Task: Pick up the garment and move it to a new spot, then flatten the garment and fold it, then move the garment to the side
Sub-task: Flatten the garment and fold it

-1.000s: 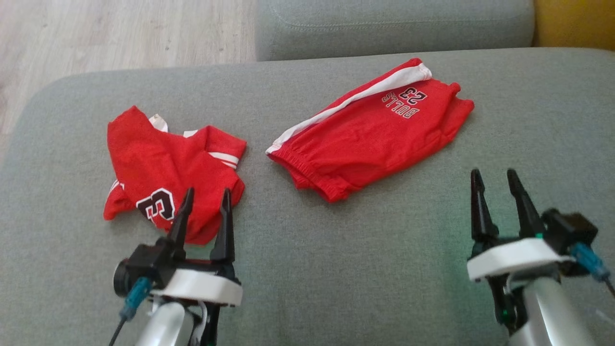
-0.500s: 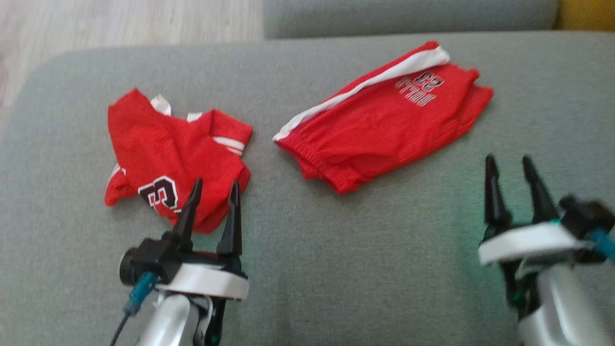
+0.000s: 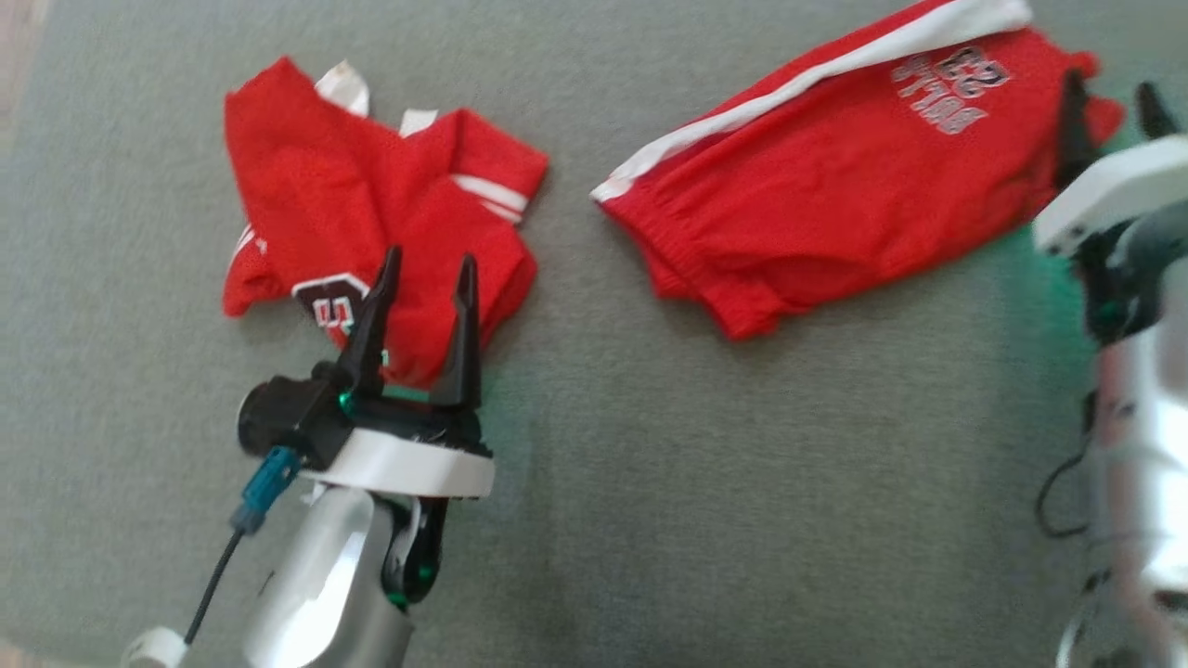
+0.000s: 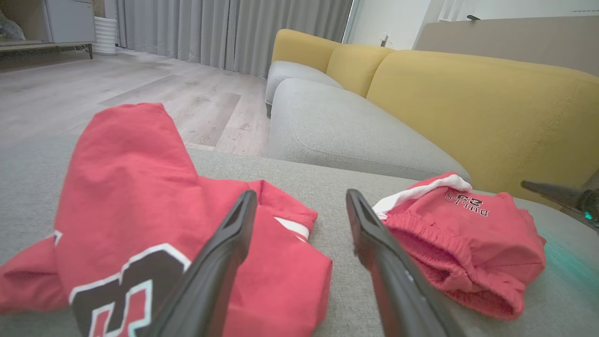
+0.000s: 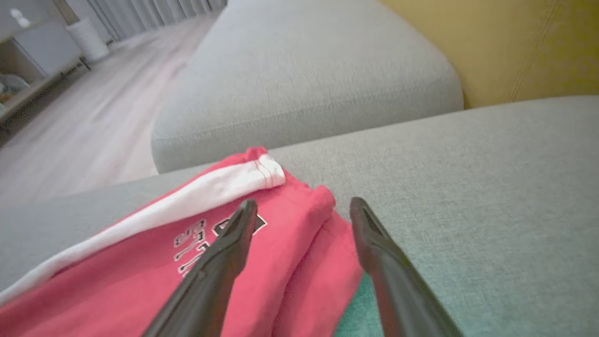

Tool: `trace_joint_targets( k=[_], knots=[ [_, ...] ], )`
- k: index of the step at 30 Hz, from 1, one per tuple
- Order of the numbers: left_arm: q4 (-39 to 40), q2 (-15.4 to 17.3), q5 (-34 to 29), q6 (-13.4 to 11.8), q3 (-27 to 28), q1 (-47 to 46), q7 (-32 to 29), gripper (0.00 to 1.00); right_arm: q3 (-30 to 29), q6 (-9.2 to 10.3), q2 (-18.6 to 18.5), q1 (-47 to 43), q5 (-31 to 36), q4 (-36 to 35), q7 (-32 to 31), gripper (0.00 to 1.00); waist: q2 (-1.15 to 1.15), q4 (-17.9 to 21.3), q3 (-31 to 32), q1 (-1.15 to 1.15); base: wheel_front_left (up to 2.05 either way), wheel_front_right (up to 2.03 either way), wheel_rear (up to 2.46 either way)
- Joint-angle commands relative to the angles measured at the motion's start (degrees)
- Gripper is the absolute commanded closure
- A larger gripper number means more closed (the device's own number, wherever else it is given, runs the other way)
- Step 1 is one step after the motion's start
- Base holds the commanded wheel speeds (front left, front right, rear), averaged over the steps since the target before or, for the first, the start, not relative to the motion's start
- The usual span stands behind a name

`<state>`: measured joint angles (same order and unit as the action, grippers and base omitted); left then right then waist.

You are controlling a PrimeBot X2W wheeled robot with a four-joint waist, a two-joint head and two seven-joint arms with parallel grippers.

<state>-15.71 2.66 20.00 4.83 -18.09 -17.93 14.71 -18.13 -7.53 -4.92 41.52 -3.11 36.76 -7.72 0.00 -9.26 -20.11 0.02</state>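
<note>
Landmark: the grey seat cushion; every place below is given against it, with left and right as the robot has them.
Jersey: a red jersey lies crumpled on the cushion's left part, folded over itself.
Jersey axis: there is no clean line to it. The heap is slightly longer from the cushion's near side to its far side, with one pointed corner aimed at the far left.
Jersey marks: a black-and-white number patch sits at its near edge, and white-striped trim is on the side facing the cushion's middle.
Shorts: red shorts lie flat on the cushion's right part, apart from the jersey with bare cushion between the two.
Shorts axis: the long axis runs on a diagonal. The gathered waistband points to the cushion's middle and near side, and the leg hems point to its far right.
Shorts marks: a white stripe runs the length of the far edge, and a "BULLS 23" print sits near the hem end.
Left gripper: its jaws are spread wide with nothing between them. It is over the jersey's near edge beside the number patch, and whether it touches the cloth cannot be told.
Right gripper: its jaws are spread wide and hold nothing. It is at the shorts' hem end, with one finger over the red cloth and the other over bare cushion. Contact cannot be told.
Beyond the cushion: a second grey cushion, a yellow backrest and a wooden floor.
</note>
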Motion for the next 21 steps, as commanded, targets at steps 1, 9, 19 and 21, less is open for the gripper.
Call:
trace_joint_targets(
  k=[1, 9, 19, 21],
  knots=[
    [2.19, 0.24, 0.64, 0.08, 0.99, -1.91, 0.29, 0.00, 0.48, 0.04, -0.93, 3.09, 1.39, -0.19, -0.93, 0.00, 0.00, -2.12, -2.11, -0.02, 0.00, 0.00, 0.00],
    [2.76, 0.22, 2.39, -0.65, -0.90, -4.18, 0.29, 0.00, -3.86, 0.04, -5.77, 10.95, 11.15, 10.88, -4.59, 0.00, 0.00, -4.69, -4.90, -0.02, 0.00, 0.00, 0.00],
    [2.96, 0.22, 2.90, -1.43, -1.11, -4.52, 0.29, 0.00, -4.20, 0.04, -5.66, 13.14, 15.86, 19.31, -6.69, 1.00, 0.00, -4.29, -4.69, -0.02, 0.00, 0.00, 0.00],
    [2.89, 0.22, 2.75, -1.47, -0.96, -4.52, 0.29, 0.00, -3.86, 0.04, -5.67, 13.38, 15.46, 20.48, -6.15, 1.00, 0.00, -3.84, -4.52, -0.02, 0.00, 0.00, 0.00]
  ],
)
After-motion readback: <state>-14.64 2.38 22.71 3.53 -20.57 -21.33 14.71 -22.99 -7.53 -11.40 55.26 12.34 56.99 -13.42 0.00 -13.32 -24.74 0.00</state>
